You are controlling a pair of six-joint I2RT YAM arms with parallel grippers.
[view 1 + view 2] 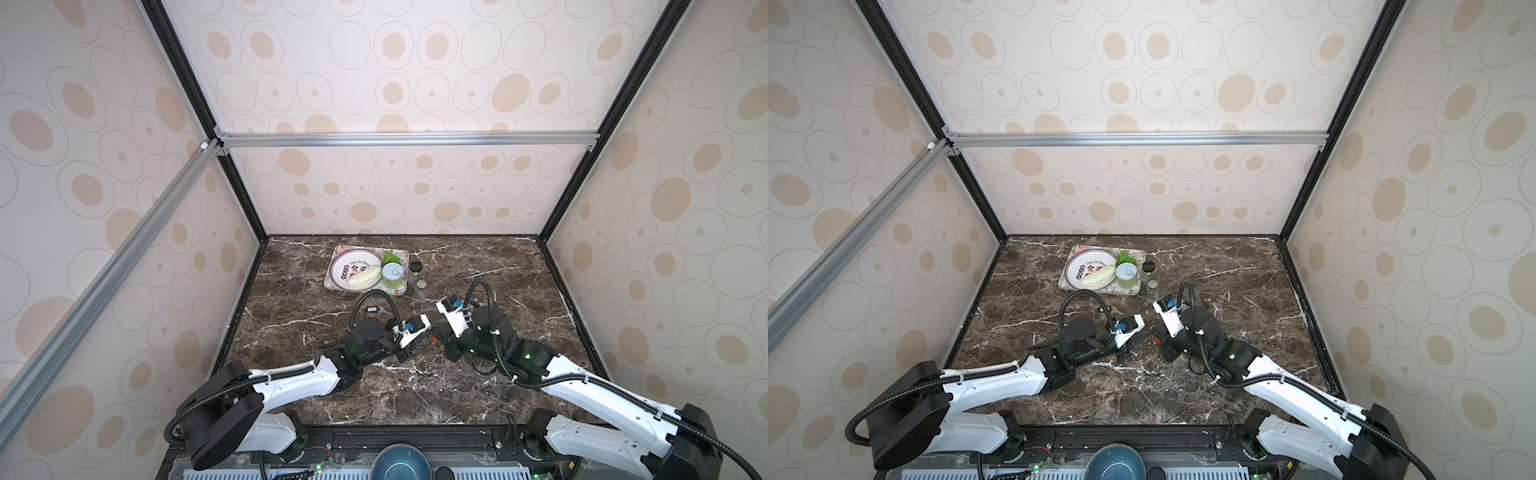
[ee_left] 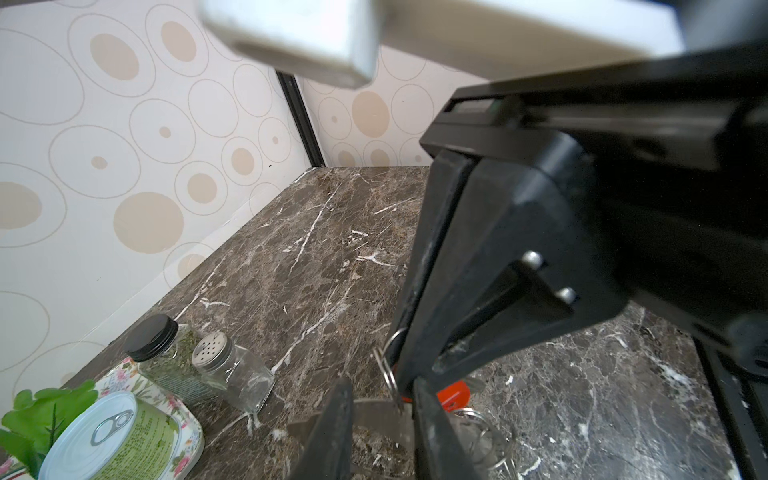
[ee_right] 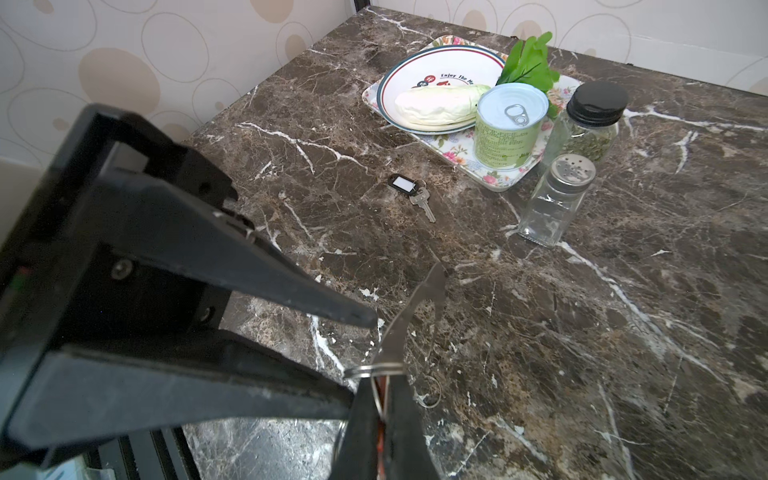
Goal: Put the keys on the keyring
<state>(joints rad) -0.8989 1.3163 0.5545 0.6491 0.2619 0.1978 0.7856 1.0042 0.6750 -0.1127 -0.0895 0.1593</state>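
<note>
My right gripper [image 3: 382,380] is shut on the keyring [image 3: 374,370], a small metal split ring, well above the table's middle. The red-orange key tag [image 2: 453,390] shows between and behind its fingers and as a red speck in both top views [image 1: 435,338] [image 1: 1157,340]. A flat silver piece [image 3: 415,307] sticks out from the ring. My left gripper [image 2: 381,384] faces it with jaws apart. The silver piece [image 2: 374,415] lies across the gap; I cannot tell whether they touch. The black tag with a white centre [image 3: 402,183] lies on the table with a metal key.
A floral tray [image 3: 494,176] at the back holds a plate [image 3: 399,83] with cabbage, a green can [image 3: 509,124] and a leafy sprig. Two glass jars [image 3: 586,124] [image 3: 555,203] stand beside it. A loose small ring [image 3: 430,390] lies by my right fingers. A blue bowl [image 1: 399,461] sits at the front edge.
</note>
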